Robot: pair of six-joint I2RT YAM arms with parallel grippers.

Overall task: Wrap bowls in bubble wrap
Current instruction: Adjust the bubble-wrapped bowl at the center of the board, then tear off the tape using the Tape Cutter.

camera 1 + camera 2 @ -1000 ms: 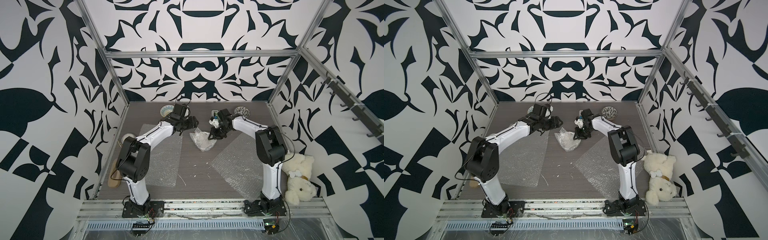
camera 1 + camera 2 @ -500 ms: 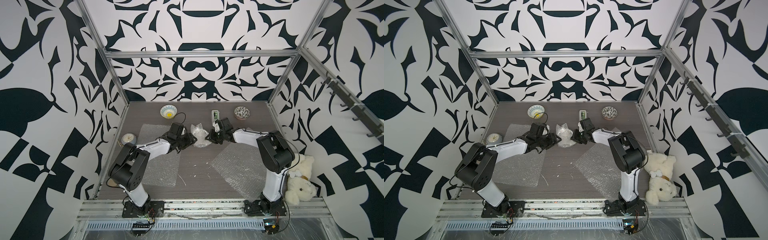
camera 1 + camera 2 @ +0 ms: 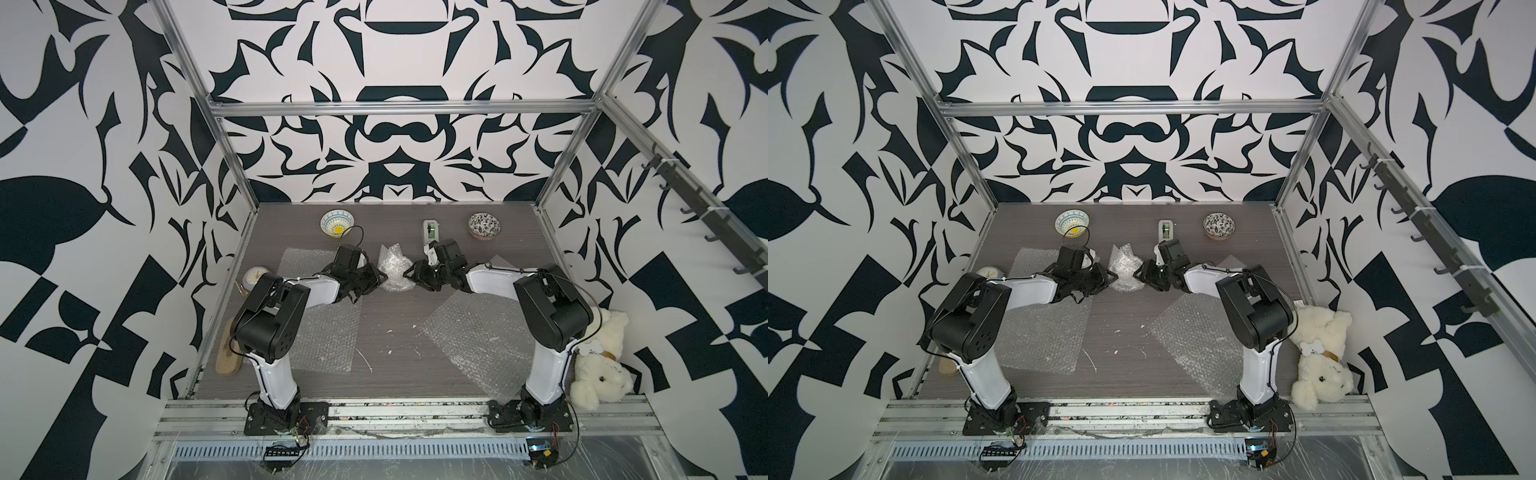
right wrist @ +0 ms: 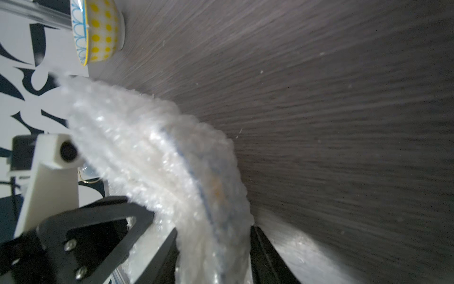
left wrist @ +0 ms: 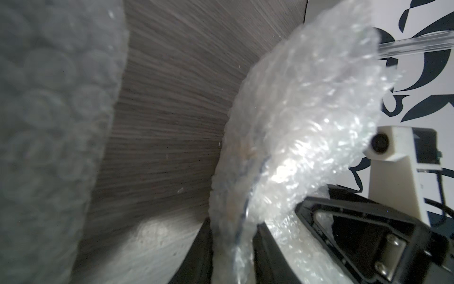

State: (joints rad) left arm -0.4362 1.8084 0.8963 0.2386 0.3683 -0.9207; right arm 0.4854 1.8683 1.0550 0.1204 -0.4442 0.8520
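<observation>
Left gripper (image 3: 380, 277) jaws clamp the wrapped bowl (image 3: 395, 271), table (image 3: 390, 311) rear centre; right gripper (image 3: 409, 275) jaws straddle it, grip indeterminate.

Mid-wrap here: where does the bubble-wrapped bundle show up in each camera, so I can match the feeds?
Top view: wrapped bundle toward the back of the table, between left gripper and right gripper.
Top view: same spot, between the grippers.
Left wrist: close up and large, reaching in between the fingers.
Right wrist: close up and large, also between the fingers.
Shared landmark: dark wood-grain table.
</observation>
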